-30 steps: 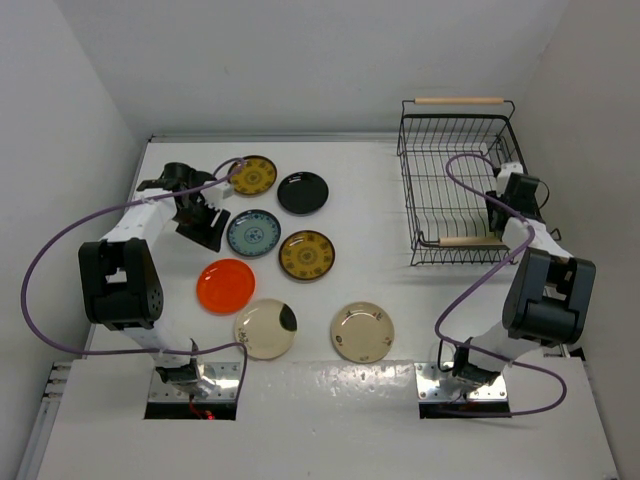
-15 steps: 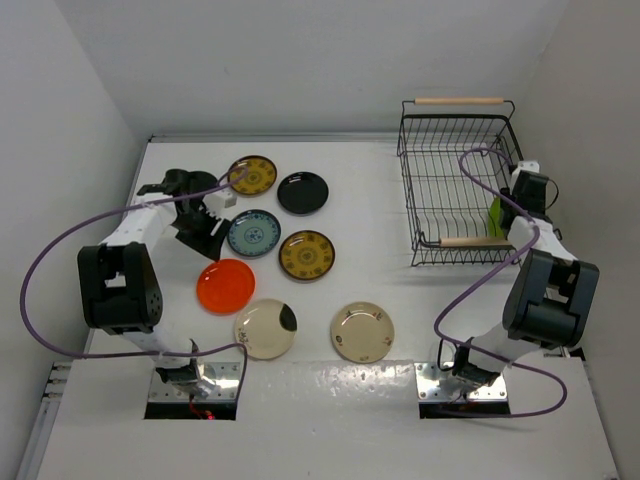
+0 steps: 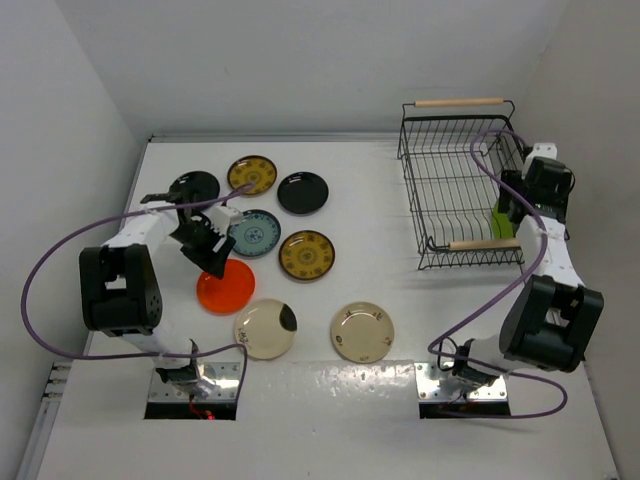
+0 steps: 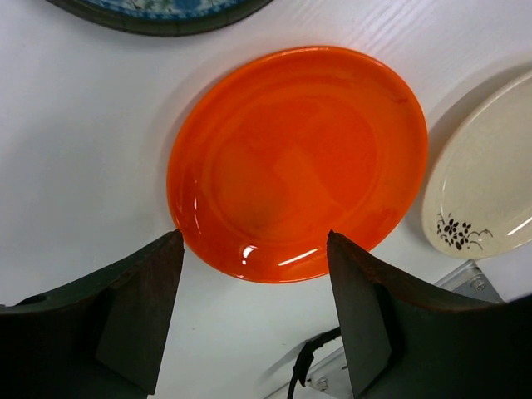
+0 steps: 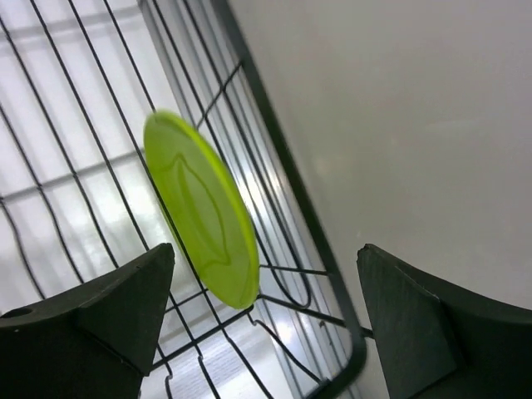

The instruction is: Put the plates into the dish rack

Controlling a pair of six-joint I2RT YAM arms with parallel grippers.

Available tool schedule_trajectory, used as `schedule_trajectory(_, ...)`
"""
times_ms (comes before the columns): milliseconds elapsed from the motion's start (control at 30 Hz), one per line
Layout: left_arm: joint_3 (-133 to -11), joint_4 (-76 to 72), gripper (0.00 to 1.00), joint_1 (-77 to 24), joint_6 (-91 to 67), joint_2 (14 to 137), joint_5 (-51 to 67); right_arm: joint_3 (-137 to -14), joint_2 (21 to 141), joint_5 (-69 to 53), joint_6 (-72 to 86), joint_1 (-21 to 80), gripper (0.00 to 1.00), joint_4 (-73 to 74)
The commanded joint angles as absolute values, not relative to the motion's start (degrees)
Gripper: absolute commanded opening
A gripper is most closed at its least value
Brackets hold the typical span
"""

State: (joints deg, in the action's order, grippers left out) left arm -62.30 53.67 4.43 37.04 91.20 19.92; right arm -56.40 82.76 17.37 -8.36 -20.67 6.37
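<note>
Orange-red plate (image 4: 299, 162), near counter's left edge: glossy, stiff, probably slick; lies flat, so pinch rim. Left gripper (image 4: 253, 243) spread wide above, empty. Right gripper (image 5: 266, 249) agape, empty, at dish rack (image 3: 480, 243).

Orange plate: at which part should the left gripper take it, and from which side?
Probably its rim nearest the left gripper, from above. The orange plate lies flat on the table, so only the thin raised rim offers a pinch; the open jaws straddle that edge.
</note>
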Motion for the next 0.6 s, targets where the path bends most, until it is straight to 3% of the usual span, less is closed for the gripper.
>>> schedule_trajectory(0,-60.9,51.4,0.75,4.0,37.0,91.8,18.2,-60.2,77.4,15.3,-6.9,-19.7,0.9,6.8)
schedule_trajectory(200,-60.9,47.8,0.76,5.3,34.1,96.3,13.7,-61.0,73.4,9.9,-6.7,-17.4,0.9,10.5)
schedule_trajectory(300,-60.9,47.8,0.76,6.8,34.1,96.3,15.4,-59.5,70.9,7.9,-4.5,-15.7,0.84,12.6)
schedule_trajectory(400,-60.9,47.8,0.76,8.2,35.3,95.2,17.7,-57.4,69.4,3.8,-0.5,-13.5,0.55,14.9)
schedule_trajectory(433,-60.9,47.8,0.76,8.7,36.1,95.2,17.7,-56.7,69.3,2.8,1.8,-12.3,0.41,15.7)
schedule_trajectory(567,-59.9,49.0,0.76,9.3,37.5,96.5,19.0,-54.3,71.7,0.3,6.5,-6.1,0.23,17.0)
